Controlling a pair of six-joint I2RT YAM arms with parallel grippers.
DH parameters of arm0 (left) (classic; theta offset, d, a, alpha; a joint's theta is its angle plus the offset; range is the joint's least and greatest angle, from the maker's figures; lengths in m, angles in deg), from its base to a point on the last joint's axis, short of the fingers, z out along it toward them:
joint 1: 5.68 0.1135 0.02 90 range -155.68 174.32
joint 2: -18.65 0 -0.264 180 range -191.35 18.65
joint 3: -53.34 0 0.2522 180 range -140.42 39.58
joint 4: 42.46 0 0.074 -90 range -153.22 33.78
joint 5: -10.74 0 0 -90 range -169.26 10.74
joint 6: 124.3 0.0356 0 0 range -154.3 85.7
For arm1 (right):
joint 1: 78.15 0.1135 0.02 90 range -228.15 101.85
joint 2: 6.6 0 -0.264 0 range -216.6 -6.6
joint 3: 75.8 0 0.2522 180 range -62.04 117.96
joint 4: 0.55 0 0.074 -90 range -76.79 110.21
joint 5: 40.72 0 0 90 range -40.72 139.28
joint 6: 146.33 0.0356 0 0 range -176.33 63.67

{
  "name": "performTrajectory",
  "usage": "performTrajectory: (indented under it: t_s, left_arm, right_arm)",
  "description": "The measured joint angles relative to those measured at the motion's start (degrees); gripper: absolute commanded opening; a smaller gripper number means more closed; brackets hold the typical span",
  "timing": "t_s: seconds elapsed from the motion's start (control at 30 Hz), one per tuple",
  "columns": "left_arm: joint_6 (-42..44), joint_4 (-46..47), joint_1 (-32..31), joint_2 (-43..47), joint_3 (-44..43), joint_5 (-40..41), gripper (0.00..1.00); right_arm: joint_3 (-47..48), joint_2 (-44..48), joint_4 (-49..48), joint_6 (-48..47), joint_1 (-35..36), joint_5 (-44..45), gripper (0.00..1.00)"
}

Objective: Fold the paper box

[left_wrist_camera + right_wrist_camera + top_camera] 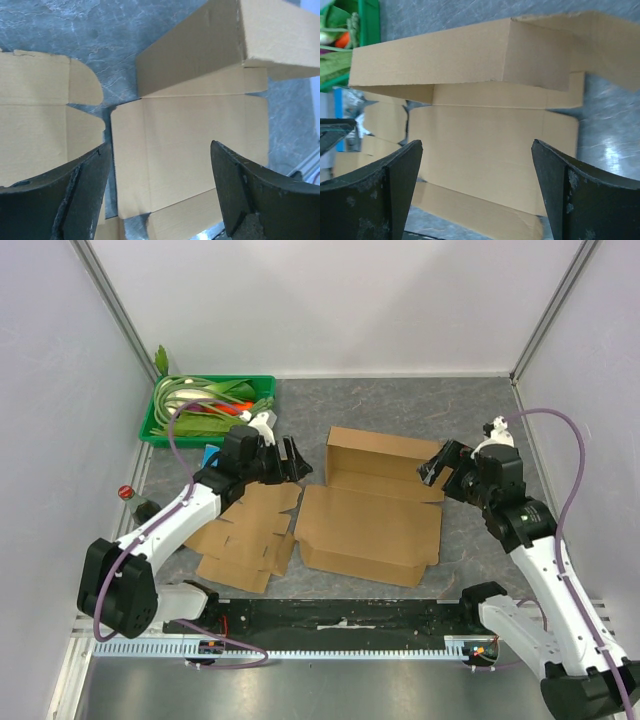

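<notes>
The paper box [370, 525] lies half folded in the middle of the table, its base flat and its back wall [385, 452] raised with a folded rim. My left gripper [290, 459] hovers at the box's left edge, open and holding nothing. The left wrist view shows the flat base [190, 150] below the left gripper [159, 146] and the raised wall [200, 55] beyond it. My right gripper [432, 468] hangs open and holding nothing over the box's back right corner. In the right wrist view the right gripper [476, 142] faces the base [485, 145] and the raised wall [445, 60].
A second flat cardboard blank [245, 535] lies left of the box, under my left arm. A green tray [157, 416] of vegetables stands at the back left. A red-capped bottle [127, 493] and a blue object [210, 455] sit by the left wall.
</notes>
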Motion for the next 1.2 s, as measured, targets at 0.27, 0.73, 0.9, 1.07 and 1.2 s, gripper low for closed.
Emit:
performTrajectory:
  t_s: [0.27,0.73,0.9,1.07,1.2]
  left_arm:
    - [-10.0,6.3,1.4,-0.2,0.0,-3.9,0.73]
    - [-14.9,12.6,2.5,0.2,6.3,-10.1,0.78]
    - [-13.8,10.1,2.5,0.8,2.8,-9.6,0.79]
    - [-11.8,8.9,2.5,-4.8,-5.4,-9.8,0.78]
    - [-11.4,8.6,2.5,-8.1,-6.1,-9.9,0.80]
  right_arm:
    - [-12.3,-2.7,-17.6,15.0,-2.9,-9.2,0.98]
    - [-0.4,-28.9,-35.6,15.2,-9.8,-17.5,0.98]
    - [3.8,-28.3,-29.7,7.7,-10.1,-18.1,0.98]
    - [4.0,-22.7,-18.8,-1.6,-10.4,-13.2,0.98]
    - [4.0,-18.4,-12.6,-7.8,-11.1,-7.8,0.98]
